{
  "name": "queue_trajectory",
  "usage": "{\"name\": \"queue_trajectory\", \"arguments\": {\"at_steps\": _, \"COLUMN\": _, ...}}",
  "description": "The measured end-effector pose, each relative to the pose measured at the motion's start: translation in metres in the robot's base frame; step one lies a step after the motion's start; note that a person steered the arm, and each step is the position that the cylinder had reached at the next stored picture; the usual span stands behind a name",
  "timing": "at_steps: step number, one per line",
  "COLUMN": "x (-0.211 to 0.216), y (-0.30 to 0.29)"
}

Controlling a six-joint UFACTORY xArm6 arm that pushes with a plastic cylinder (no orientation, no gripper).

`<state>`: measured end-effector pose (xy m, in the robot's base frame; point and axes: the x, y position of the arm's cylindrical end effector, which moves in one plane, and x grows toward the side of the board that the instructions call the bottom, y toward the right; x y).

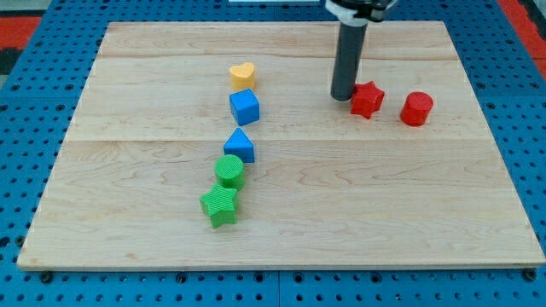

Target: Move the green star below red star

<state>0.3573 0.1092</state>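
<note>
The green star (220,205) lies low on the wooden board (384,213), left of centre, touching the green round block (229,170) just above it. The red star (367,99) sits in the upper right part of the board. My tip (343,96) is the lower end of the dark rod, and it stands right against the red star's left side, far from the green star.
A red round block (417,109) sits right of the red star. A blue triangular block (241,146), a blue cube (244,107) and a yellow heart (243,76) line up above the green blocks. Blue pegboard surrounds the board.
</note>
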Motion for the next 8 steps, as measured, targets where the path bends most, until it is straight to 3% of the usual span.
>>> {"name": "queue_trajectory", "arguments": {"at_steps": 1, "x": 0.0, "y": 0.039}}
{"name": "queue_trajectory", "arguments": {"at_steps": 2, "x": -0.006, "y": 0.034}}
{"name": "queue_trajectory", "arguments": {"at_steps": 7, "x": -0.009, "y": -0.056}}
{"name": "queue_trajectory", "arguments": {"at_steps": 8, "x": -0.028, "y": -0.051}}
